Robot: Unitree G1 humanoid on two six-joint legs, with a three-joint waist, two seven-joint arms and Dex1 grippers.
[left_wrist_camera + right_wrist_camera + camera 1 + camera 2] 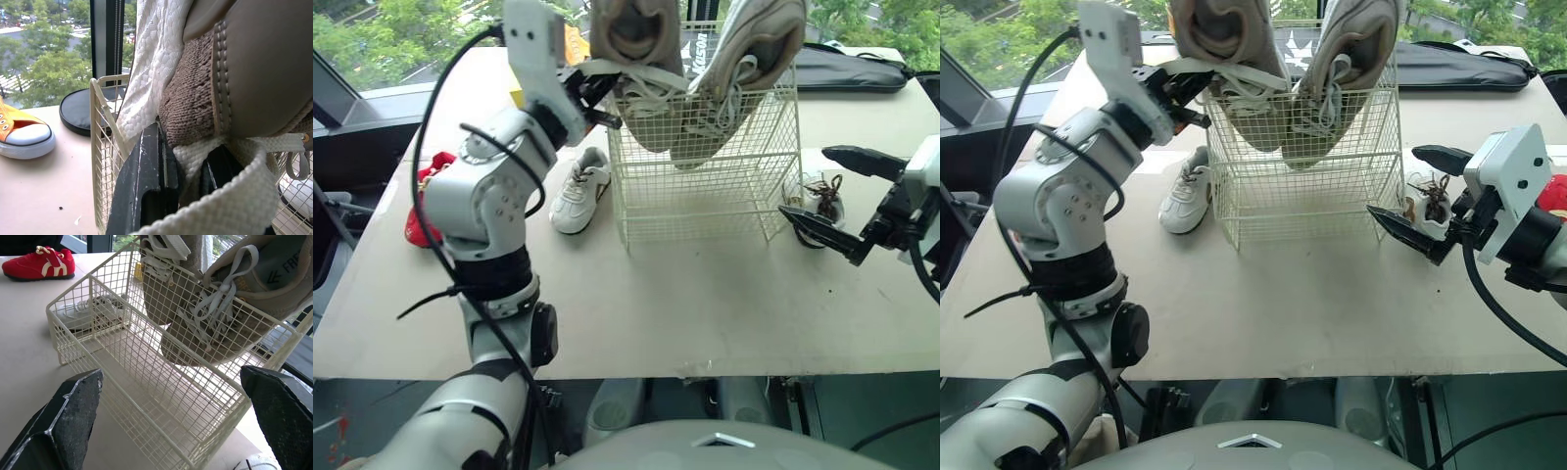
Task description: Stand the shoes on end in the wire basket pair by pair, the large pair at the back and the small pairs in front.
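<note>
On the left of the table (705,313) we see a red shoe (421,201); our left gripper (605,103) pinches the left large shoe (641,59) by its laces, toe-down beside the right large shoe (749,69) at the back of the wire basket (705,196); our right gripper (806,182) hangs spread just beyond.

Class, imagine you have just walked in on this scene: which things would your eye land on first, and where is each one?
The large beige shoes stand toe-down in the wire basket on the table, rising well above its rim. The left gripper has its jaws closed on the laces of the left shoe of the pair. The right gripper hangs with its jaws wide open beside the basket's right end.
</note>
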